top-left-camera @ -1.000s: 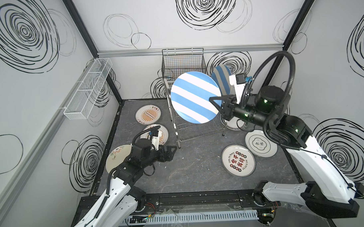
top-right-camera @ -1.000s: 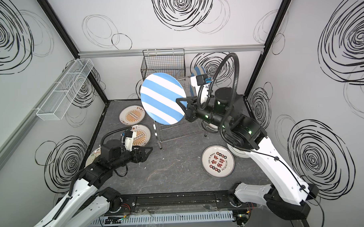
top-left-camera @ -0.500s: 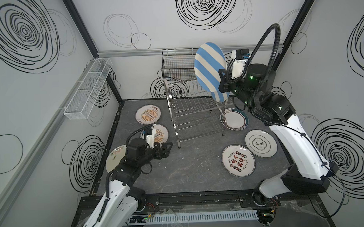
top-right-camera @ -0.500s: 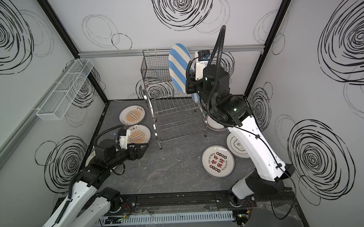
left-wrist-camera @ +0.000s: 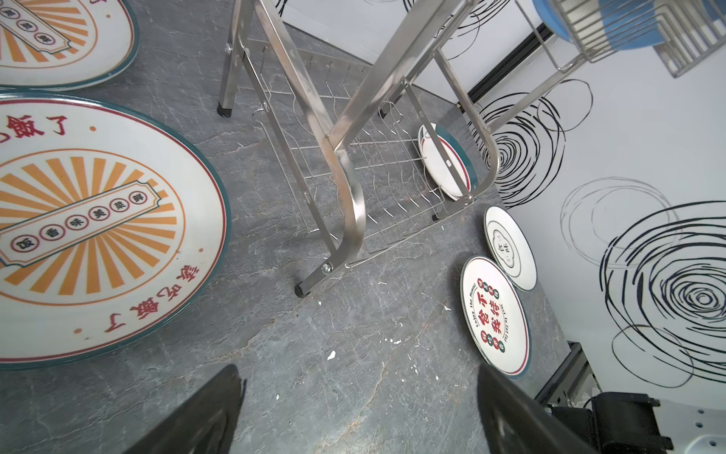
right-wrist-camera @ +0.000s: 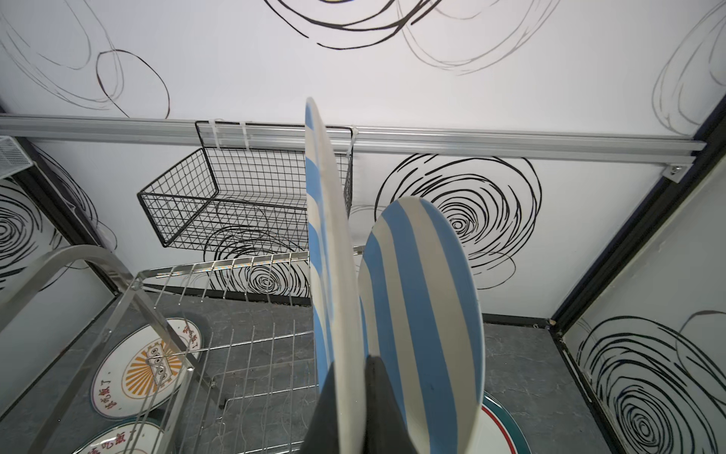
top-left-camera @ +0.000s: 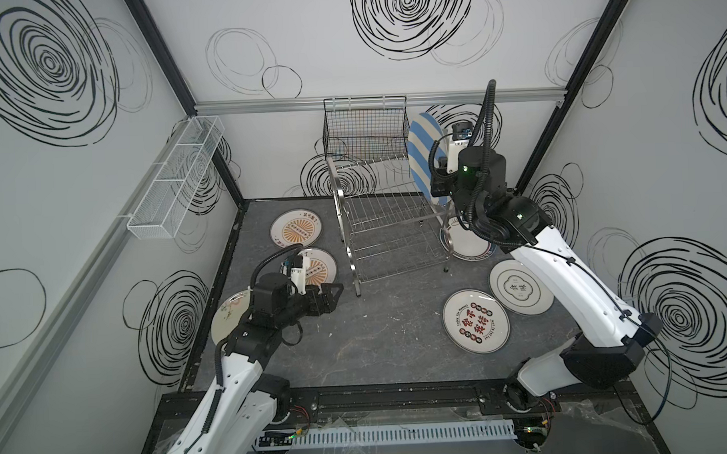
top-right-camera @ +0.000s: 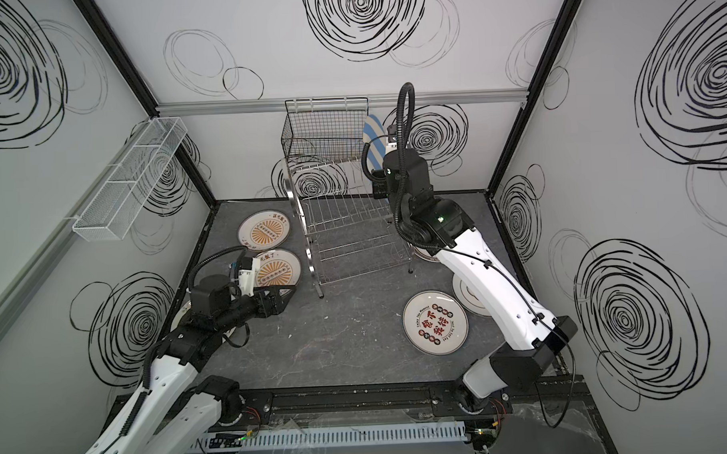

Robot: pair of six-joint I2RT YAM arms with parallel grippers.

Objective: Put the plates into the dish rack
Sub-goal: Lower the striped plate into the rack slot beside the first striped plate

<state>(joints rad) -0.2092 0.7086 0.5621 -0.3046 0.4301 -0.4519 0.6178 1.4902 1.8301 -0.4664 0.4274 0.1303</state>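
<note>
- Your right gripper [right-wrist-camera: 351, 377] is clenched on the lower rim of a round blue-and-white striped plate [right-wrist-camera: 326, 236]. It holds the plate on edge over the right end of the shiny stainless-steel two-tier wire dish rack [top-left-camera: 340, 204]. Edge-on is the only way the plate will pass between the rack's upright dividers.
- A second blue-and-white striped plate [right-wrist-camera: 424, 314] stands just beside the held one, on the side away from the rack's middle, and leans a little. From the right wrist view I judge it is already seated in the rack's upper tier. That would explain why you carry this one over the next gap inward.
- In both top views the two striped plates overlap at the rack's right end, and I cannot tell them apart there.
- Your left gripper [left-wrist-camera: 353, 412] is released, with its jaws spread and nothing between them. It hangs low over the grey stone-look table [top-left-camera: 378, 340], off the rack's front-left leg. It looks parked clear of the slotting, near a likely next pickup.
- Six plates lie flat on the table:
  - Two orange sunburst plates [top-left-camera: 297, 234] [top-left-camera: 319, 265] lie to the rack's left.
  - A whitish plate [top-left-camera: 228, 320] lies farther from the rack, under your left arm.
  - A teal-rimmed plate [top-left-camera: 464, 249] lies by the rack's right feet.
  - A second whitish plate [top-left-camera: 520, 287] and a red-and-black character plate [top-left-camera: 475, 326] lie off the rack's front-right corner.
- The step in hand is the lowering. Keep the held plate parallel to its striped neighbour, or the rims may knock.
- The black wire-mesh basket [top-left-camera: 364, 128] on the wall behind the rack is not your target.
</note>
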